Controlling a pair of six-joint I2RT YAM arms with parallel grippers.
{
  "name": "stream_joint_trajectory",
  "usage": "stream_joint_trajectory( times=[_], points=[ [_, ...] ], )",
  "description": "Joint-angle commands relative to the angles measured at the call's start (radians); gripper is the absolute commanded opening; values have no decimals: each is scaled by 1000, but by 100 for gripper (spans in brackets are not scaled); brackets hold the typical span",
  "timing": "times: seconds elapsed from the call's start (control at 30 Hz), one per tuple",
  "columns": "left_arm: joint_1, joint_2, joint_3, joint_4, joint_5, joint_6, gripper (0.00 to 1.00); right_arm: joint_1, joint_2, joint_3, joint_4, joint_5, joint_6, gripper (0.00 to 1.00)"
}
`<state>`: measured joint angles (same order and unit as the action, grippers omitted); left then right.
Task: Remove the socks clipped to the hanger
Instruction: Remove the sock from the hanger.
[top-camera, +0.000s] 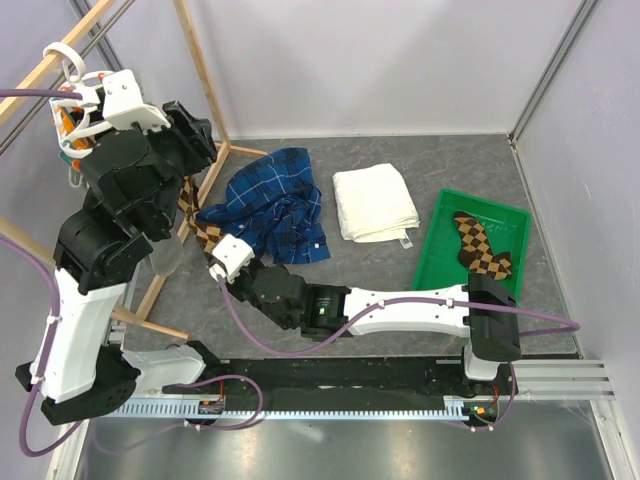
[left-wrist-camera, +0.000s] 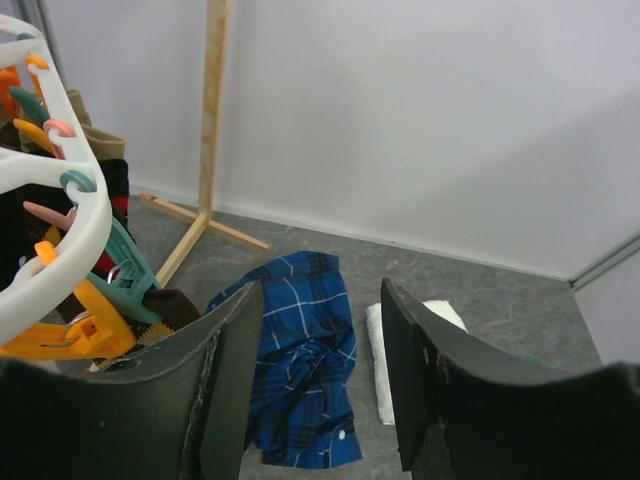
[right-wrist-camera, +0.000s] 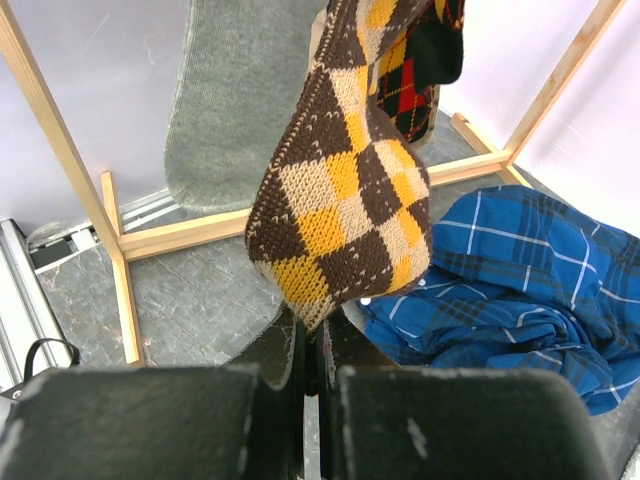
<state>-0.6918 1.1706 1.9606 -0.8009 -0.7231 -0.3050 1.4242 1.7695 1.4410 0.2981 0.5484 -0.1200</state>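
Observation:
The white round hanger (left-wrist-camera: 85, 235) hangs at the left of the left wrist view with orange and teal clothespins (left-wrist-camera: 80, 325); dark and beige socks (left-wrist-camera: 98, 142) hang behind it. My left gripper (left-wrist-camera: 320, 300) is open beside the hanger, with nothing between its fingers. A brown and yellow argyle sock (right-wrist-camera: 345, 200) hangs down, and my right gripper (right-wrist-camera: 312, 335) is shut on its toe. A grey sock (right-wrist-camera: 235, 100) and a black and red argyle sock (right-wrist-camera: 420, 70) hang behind it. From above, the hanger (top-camera: 72, 95) is at the top left, and one brown argyle sock (top-camera: 482, 245) lies in the green tray (top-camera: 503, 222).
A blue plaid shirt (top-camera: 275, 210) lies crumpled on the table's middle, a folded white towel (top-camera: 373, 203) to its right. The wooden rack's poles (top-camera: 203, 85) and base (top-camera: 150, 290) frame the left side. Grey walls close the back and right.

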Motion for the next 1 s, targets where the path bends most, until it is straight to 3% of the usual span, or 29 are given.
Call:
stream_joint_trajectory(
  times=[0.0, 0.37, 0.7, 0.83, 0.97],
  points=[
    [-3, -14, -11, 14, -120, 35, 57, 7, -59, 21, 33, -4, -10, 0],
    [-3, -35, -58, 17, -265, 142, 57, 5, -91, -31, 56, 18, -4, 0],
    [-3, -15, -51, 26, -312, 187, 58, 8, -85, -19, 39, -25, 23, 0],
    [-3, -40, -42, 25, -256, 181, 58, 10, -79, -1, 27, -44, 29, 0],
    [-3, -81, -42, 14, -110, 155, 60, 13, -68, 4, 41, -38, 29, 0]
  ],
)
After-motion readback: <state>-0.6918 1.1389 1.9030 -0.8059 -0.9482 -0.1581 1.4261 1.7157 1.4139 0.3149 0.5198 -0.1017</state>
